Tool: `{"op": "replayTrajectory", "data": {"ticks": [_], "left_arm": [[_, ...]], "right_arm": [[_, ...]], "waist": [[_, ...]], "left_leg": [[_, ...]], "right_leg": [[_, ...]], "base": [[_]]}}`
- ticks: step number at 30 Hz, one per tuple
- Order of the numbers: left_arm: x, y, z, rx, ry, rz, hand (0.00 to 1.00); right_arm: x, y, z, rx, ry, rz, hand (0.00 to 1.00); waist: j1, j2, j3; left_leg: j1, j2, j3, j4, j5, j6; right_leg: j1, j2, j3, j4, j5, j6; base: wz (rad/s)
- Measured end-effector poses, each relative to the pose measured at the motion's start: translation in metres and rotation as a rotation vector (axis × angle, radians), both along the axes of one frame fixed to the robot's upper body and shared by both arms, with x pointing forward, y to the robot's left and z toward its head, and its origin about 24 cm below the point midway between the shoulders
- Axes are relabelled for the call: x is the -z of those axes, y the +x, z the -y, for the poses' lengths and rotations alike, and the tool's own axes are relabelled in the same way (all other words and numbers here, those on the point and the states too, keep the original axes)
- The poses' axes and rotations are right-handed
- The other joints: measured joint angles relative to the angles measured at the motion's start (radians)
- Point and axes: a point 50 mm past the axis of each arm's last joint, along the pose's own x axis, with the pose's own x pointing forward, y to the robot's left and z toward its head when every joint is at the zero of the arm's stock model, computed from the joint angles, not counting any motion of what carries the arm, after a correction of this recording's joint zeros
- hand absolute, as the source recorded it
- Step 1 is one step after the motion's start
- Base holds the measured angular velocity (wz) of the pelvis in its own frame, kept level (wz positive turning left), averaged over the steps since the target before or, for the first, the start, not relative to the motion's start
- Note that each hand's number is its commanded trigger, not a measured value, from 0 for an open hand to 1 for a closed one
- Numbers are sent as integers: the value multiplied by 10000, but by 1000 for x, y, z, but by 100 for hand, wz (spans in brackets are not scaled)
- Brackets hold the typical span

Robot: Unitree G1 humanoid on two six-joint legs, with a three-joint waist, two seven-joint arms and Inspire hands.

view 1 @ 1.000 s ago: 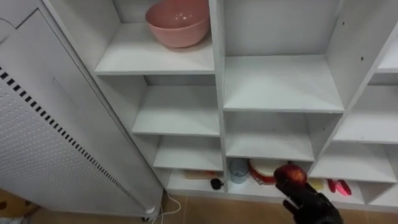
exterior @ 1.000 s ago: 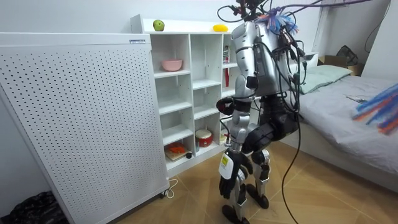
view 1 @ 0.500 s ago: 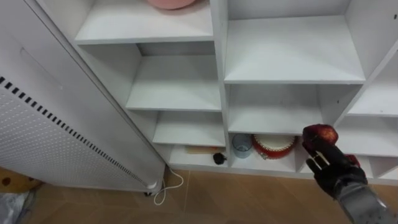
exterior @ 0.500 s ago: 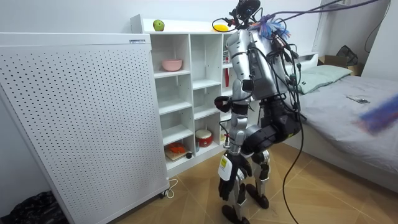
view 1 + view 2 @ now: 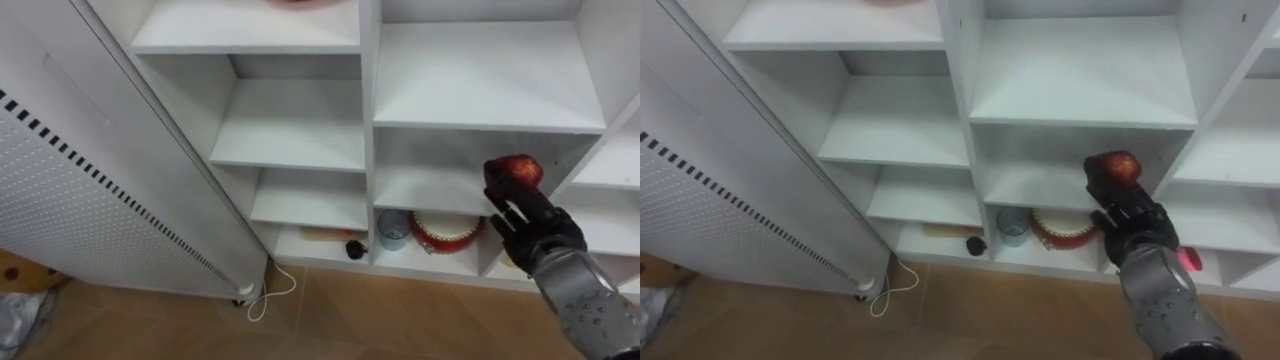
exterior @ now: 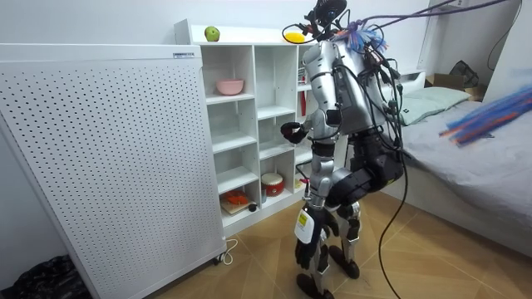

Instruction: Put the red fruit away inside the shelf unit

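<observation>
So, right robot hand (image 5: 530,225) reaches up from 5 o'clock toward the closet (image 5: 290,125), fingers clamped round a red apple (image 5: 516,170); it's round, no obvious long axis.

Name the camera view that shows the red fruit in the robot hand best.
The left eye view: the red round fruit sits clear at the fingertips of the right robot hand. The right eye view shows it about as well. In the room view it is too small to tell.
</observation>
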Motion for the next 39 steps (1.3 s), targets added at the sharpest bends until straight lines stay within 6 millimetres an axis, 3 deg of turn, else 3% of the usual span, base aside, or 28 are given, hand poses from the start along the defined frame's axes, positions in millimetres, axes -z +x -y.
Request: {"op": "replayTrajectory", "data": {"ticks": [4,8,15,24,39], "left_arm": [[-1,0,-3,-32,175,73,0],[0,-2,-4,-153,202,19,0],[1,-8,-3,-200,190,-110,0],[0,-10,-2,-443,162,100,0],[0,-11,-4,-683,92,106,0]], "right_arm": [[2,-1,-1,275,-655,-448,0],[0,-1,-5,534,-961,-682,0],[-14,0,-8,795,-1265,-441,0],[-29,5,-13,568,-26,207,0],[-33,4,-4,711,226,635,0]], "waist": [[106,3,0],[493,41,-17],[802,174,-31],[793,191,-41],[603,196,-38]], "left_leg": [[8,38,-1,39,-15,17],[-32,204,-45,252,-106,-42],[-137,207,-117,421,-153,-26],[-134,132,-234,513,-161,-17],[69,150,-245,464,-173,-3]], "right_leg": [[39,27,-51,-9,1,1],[98,216,-109,-103,72,-50],[58,163,-126,69,24,-68],[97,41,-236,169,-25,-63],[392,-43,-386,163,-112,-64]], "base": [[-1],[-9],[3],[2],[2]]}}
